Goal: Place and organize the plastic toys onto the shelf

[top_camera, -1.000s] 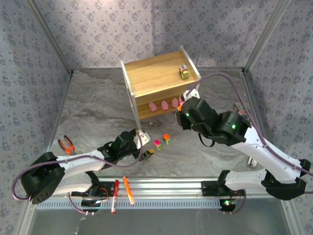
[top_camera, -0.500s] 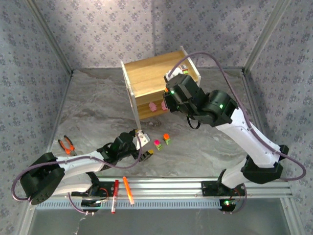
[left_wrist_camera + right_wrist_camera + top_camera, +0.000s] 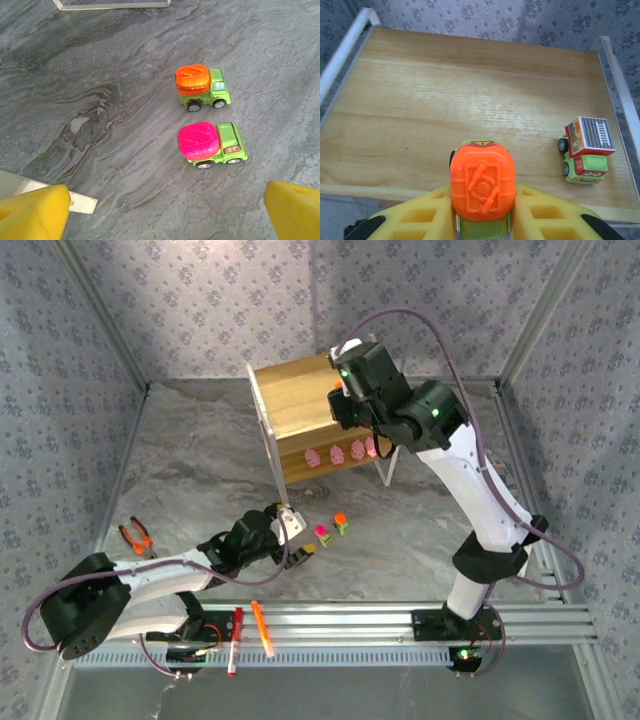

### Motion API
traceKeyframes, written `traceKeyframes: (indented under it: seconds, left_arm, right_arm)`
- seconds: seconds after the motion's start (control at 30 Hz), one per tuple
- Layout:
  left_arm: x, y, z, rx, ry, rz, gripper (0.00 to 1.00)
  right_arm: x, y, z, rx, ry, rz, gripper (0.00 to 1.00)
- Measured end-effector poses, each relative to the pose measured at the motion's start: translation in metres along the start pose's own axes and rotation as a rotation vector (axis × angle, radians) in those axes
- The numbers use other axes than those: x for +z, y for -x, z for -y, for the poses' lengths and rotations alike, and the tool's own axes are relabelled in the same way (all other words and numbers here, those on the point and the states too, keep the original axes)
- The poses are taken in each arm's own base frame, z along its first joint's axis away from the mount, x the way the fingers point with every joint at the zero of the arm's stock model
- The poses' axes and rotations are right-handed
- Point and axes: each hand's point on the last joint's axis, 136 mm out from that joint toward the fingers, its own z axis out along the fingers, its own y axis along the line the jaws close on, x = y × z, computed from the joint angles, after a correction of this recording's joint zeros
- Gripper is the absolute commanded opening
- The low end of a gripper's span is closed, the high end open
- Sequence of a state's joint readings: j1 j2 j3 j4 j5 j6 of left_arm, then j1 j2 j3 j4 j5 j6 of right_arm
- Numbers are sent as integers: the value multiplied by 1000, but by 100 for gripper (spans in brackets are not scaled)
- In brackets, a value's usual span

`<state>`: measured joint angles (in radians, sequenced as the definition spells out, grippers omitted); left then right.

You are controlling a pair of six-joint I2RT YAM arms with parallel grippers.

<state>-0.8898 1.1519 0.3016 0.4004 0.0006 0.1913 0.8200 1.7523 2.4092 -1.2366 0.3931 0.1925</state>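
free: shelf top board (image 3: 445,100), left and middle bare | obstacle: grey-topped truck (image 3: 585,150) by right rail (image 3: 616,85)

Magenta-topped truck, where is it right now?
Left wrist view: the magenta-topped truck stands on the table, right beside the orange-topped truck, ahead of the open left pincer. Top view puts it just in front of the shelf.

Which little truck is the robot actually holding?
The orange-topped truck, pinched in the right claw over the shelf; the striped-roof truck, magenta truck and other orange truck stand free.
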Motion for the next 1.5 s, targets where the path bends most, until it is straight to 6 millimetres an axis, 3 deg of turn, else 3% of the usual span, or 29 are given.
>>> traceKeyframes:
  seconds: [0.23, 0.83, 1.5]
  left_arm:
    - [0, -4, 2, 2, -9, -6, 100]
    - [0, -4, 3, 3, -12, -6, 100]
    - [0, -4, 3, 3, -12, -7, 100]
  right_arm:
    - [21, -5, 13, 18, 2, -58, 30]
    - [48, -15, 23, 47, 21, -138, 30]
    - [51, -17, 30, 58, 19, -159, 30]
